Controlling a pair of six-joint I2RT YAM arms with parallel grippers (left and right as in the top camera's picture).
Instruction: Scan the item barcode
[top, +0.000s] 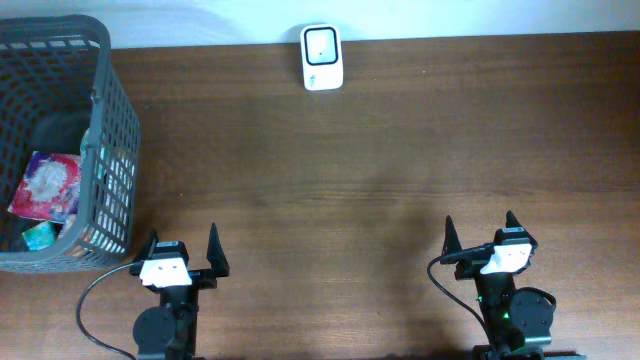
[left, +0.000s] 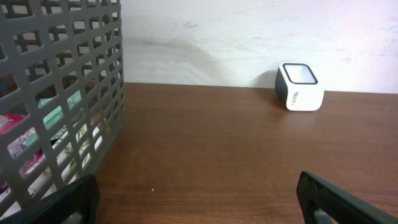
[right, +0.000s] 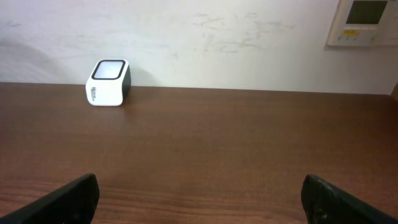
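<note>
Wooden table (top: 400, 150), scanner (top: 322, 58) at far edge; left fingers (top: 216, 256) and right fingers (top: 450, 240) wide apart.

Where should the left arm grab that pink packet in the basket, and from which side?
Bring the left gripper straight down: the basket has mesh walls blocking every side. Pinch the pink packet across an exposed edge, since it seems to lie nearly flat.

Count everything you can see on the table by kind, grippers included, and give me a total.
Basket: 1
Barcode scanner: 1
Items seen in the basket: 3, pink packet, teal item and white-and-green packet; more may be hidden
Grippers: 2, left gripper and right gripper, both open
Total: 7
</note>
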